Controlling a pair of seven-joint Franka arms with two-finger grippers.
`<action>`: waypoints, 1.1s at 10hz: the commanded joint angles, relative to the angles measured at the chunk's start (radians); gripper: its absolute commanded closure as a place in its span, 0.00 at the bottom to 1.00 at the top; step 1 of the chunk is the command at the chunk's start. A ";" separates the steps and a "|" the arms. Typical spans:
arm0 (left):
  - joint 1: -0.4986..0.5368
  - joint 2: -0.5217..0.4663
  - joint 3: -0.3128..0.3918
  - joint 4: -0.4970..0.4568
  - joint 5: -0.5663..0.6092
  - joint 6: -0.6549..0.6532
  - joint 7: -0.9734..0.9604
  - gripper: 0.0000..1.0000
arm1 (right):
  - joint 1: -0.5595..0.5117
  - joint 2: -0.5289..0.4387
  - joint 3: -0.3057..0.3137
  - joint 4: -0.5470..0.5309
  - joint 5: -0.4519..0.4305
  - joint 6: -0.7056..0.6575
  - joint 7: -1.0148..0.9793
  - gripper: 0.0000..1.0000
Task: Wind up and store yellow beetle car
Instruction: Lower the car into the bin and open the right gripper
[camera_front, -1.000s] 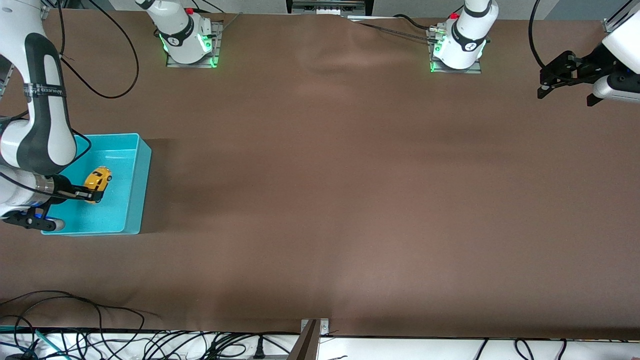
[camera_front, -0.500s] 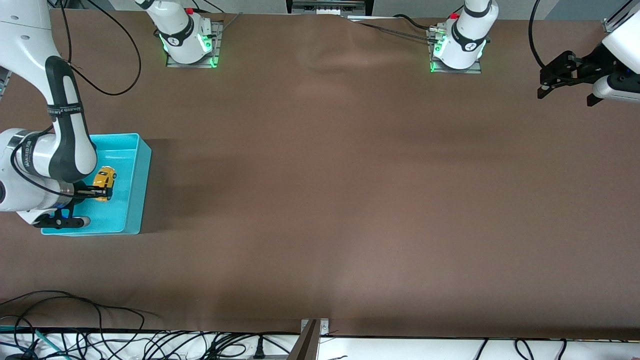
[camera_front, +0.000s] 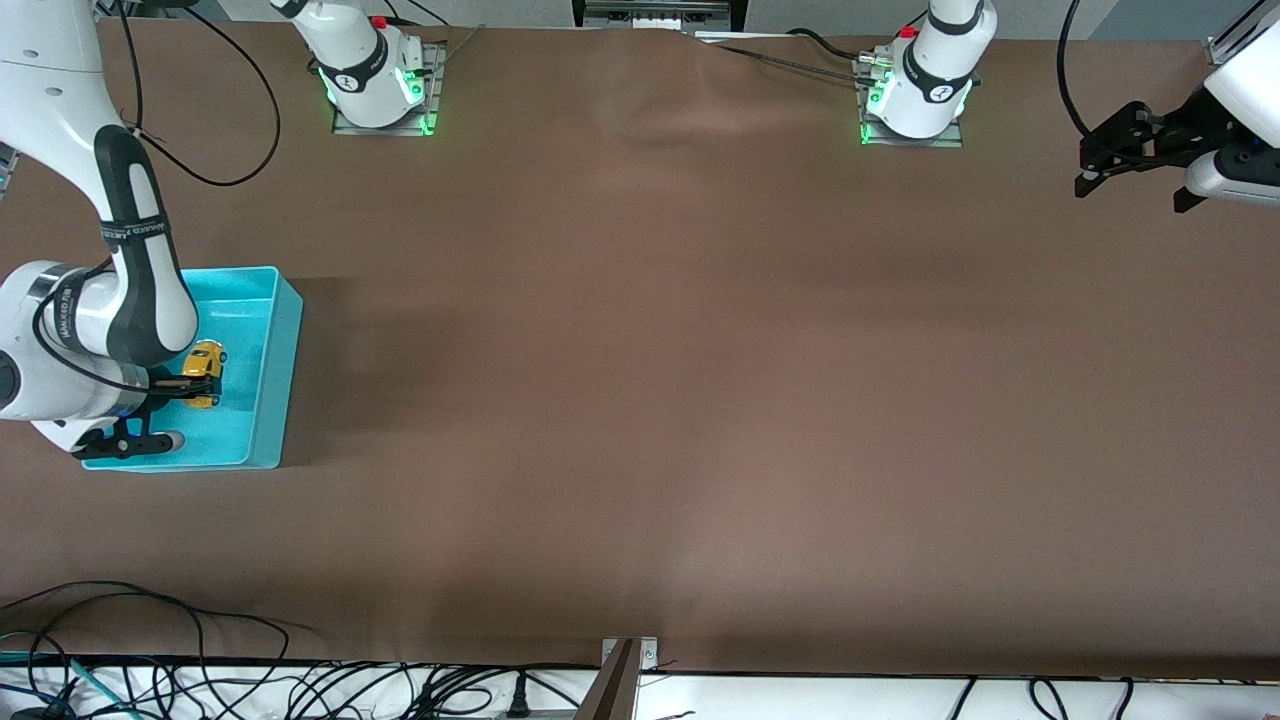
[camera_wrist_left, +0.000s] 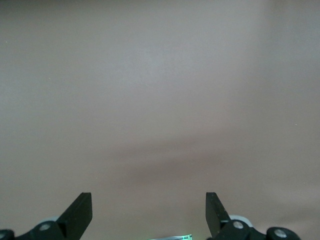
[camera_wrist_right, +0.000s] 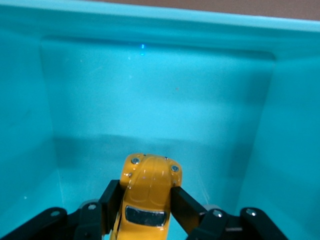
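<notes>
Right claw (camera_front: 200, 386) was clamped on yellow beetle car (camera_front: 205, 366) inside turquoise bin (camera_front: 285, 330), car's long axis in line with the fingers, nose pointing away. Left claw (camera_front: 1095, 160) waited apart over bench (camera_front: 700, 400).

Robotics lab, two bolted arm bases (camera_front: 380, 85) on a brown table (camera_front: 700, 400), trailing cables (camera_front: 150, 640)

Toy beetle held inside storage bin

The yellow beetle car (camera_front: 205, 370), small and round-bodied with a dark window and two silver headlights, sits pinched at its sides between the right gripper's (camera_wrist_right: 146, 206) fingers, nose forward, within the walls of the turquoise bin (camera_front: 287, 335).
</notes>
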 joint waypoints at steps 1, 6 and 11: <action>0.002 0.006 -0.002 0.025 0.005 -0.018 -0.001 0.00 | -0.005 0.018 0.002 -0.011 -0.011 0.022 -0.019 0.91; 0.001 0.006 -0.004 0.025 0.003 -0.018 -0.002 0.00 | -0.007 0.030 0.002 -0.012 -0.008 0.033 -0.012 0.01; 0.001 0.004 -0.004 0.025 -0.003 -0.018 -0.002 0.00 | -0.007 -0.048 0.004 -0.008 -0.002 -0.010 -0.035 0.00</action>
